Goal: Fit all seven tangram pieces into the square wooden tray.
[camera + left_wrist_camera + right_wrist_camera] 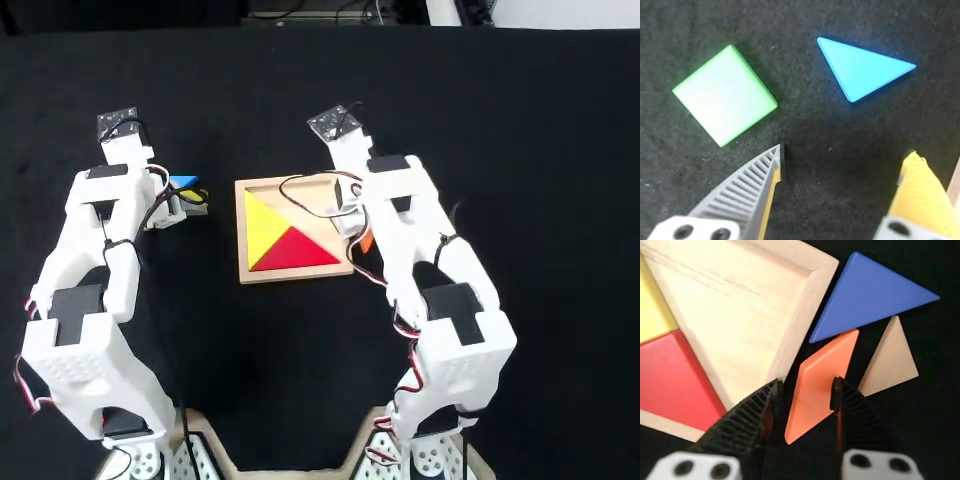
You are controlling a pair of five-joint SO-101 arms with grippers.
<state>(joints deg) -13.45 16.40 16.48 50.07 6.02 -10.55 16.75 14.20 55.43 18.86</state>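
**Filling the tray: two in, five left**

The wooden tray (243,230) holds the yellow triangle (262,225) and red triangle (295,250). Just outside its rim, the right gripper (805,392) straddles the orange parallelogram (820,385), jaws narrow but not clamped, beside the dark blue triangle (870,295) and tan triangle (890,357). Off the tray's opposite side, the left gripper (845,155) hangs wide open over the green square (725,95) and light blue triangle (860,70).
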